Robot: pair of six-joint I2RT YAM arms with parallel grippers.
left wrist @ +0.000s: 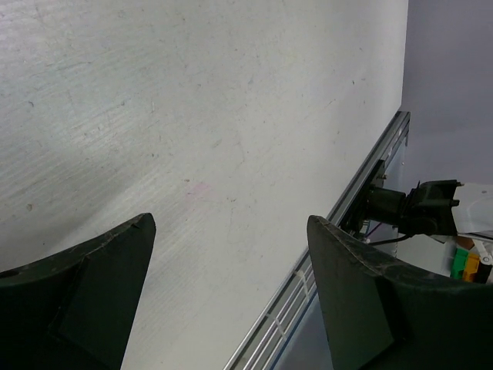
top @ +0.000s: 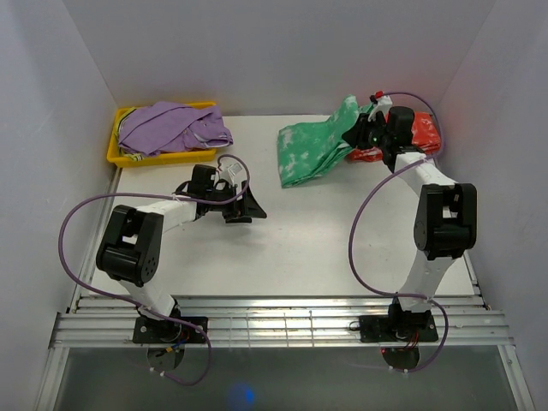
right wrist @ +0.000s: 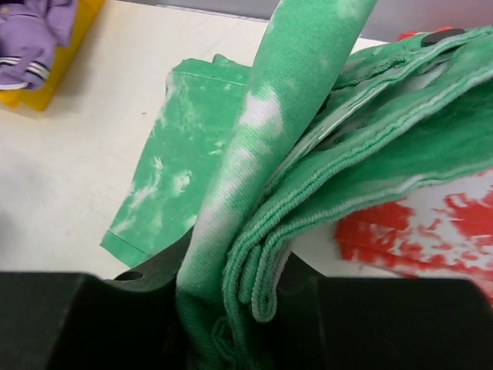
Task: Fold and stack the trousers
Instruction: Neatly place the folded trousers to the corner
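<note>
Right wrist view: my R fingers clamp the green trousers, bunched; L fingers wide apart, empty. I'd lay them flat, edges square w/ the red trousers.

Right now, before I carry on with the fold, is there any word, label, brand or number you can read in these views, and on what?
No text can be read in any view.
green trousers: only white tie-dye blotches, no lettering.
red-orange trousers: blotches only.
purple garment in the yellow bin: stripes, no print visible.
</note>
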